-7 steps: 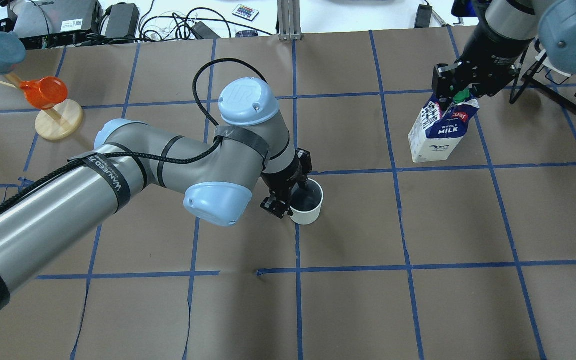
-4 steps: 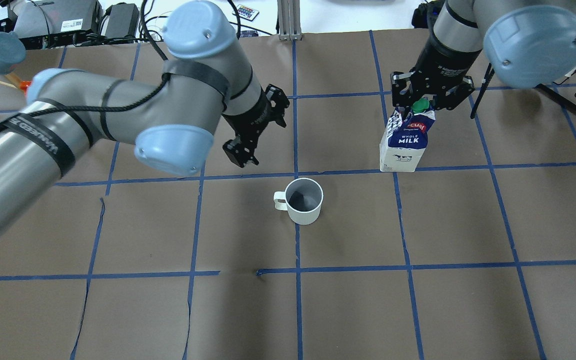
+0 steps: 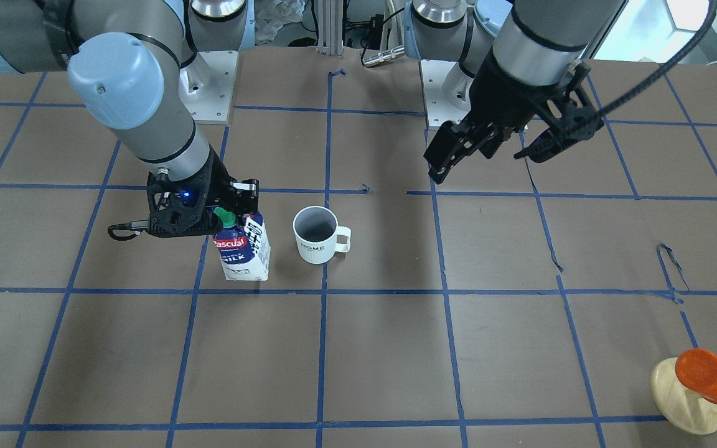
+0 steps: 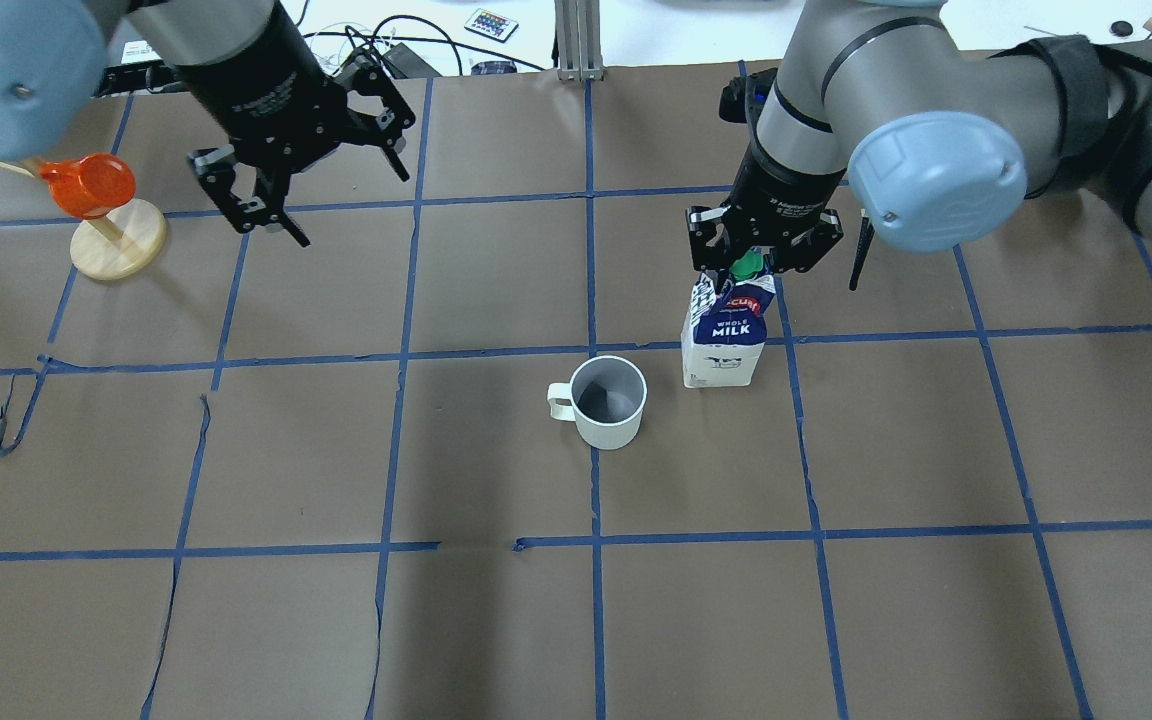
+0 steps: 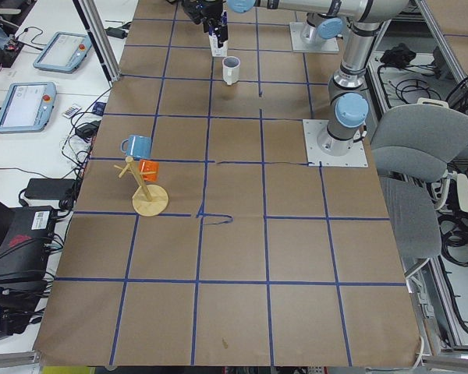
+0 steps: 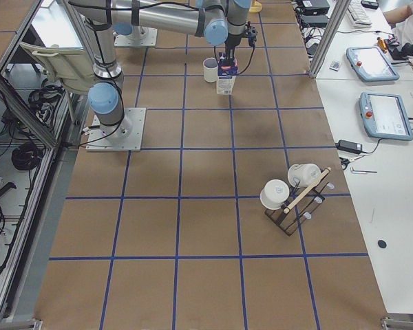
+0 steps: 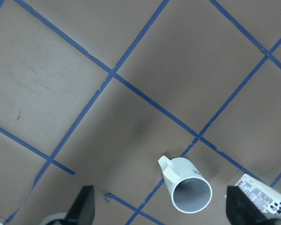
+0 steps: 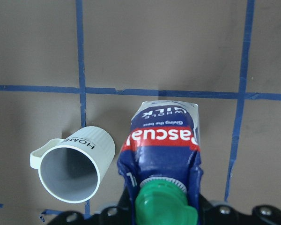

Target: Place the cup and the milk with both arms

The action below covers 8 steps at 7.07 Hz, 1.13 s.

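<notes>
Grips milk (image 4: 724, 340) by its top in right claw (image 4: 752, 268) — upright, just beside cup (image 4: 609, 402) on worktop (image 4: 496, 620). Holds left claw (image 4: 353, 208) spread and empty — well apart from cup.

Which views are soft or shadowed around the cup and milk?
Front-facing: sharp, with a broad soft shadow beside the cup. Right wrist: milk steeply foreshortened, its green cap close to the lens and slightly soft. Side views: both tiny.

A wooden stand (image 4: 118, 250) with a round base sits on the brown-papered, blue-taped counter (image 4: 576, 620). An orange cup (image 4: 86, 185) and a blue cup (image 5: 136, 145) hang from it. A rack (image 6: 296, 199) holding white cups stands well apart from the stand.
</notes>
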Motion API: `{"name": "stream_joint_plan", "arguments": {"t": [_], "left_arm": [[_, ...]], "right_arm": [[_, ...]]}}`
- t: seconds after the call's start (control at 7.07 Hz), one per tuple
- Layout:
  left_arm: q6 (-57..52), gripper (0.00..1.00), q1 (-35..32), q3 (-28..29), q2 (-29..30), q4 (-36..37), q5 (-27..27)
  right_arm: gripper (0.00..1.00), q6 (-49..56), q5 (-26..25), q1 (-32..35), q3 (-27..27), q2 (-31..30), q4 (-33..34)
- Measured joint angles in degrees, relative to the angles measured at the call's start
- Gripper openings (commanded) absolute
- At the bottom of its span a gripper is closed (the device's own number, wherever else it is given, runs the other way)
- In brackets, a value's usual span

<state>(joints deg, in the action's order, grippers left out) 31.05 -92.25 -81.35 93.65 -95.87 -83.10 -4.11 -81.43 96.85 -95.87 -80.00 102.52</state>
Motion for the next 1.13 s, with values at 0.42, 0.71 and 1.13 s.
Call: {"name": "stream_joint_plan", "arguments": {"t": [0.42,0.71,1.13], "left_arm": [[-21.5,1.0,2.3,-1.4,-3.2,-4.8,-6.6],[-24.4,1.0,2.5,-2.7,-4.1,-5.1,-7.9],[-25.8,1.0,3.2,-3.0,-4.1,-3.9,-7.3]], "right_arm": [[0.07,0.0,-0.3,3.1,-4.0,0.0,3.4],[0.09,-0.4,0.0,3.4,-5.3,0.1,4.6],[0.12,-0.5,0.3,3.4,-5.4,0.1,5.0]]}}
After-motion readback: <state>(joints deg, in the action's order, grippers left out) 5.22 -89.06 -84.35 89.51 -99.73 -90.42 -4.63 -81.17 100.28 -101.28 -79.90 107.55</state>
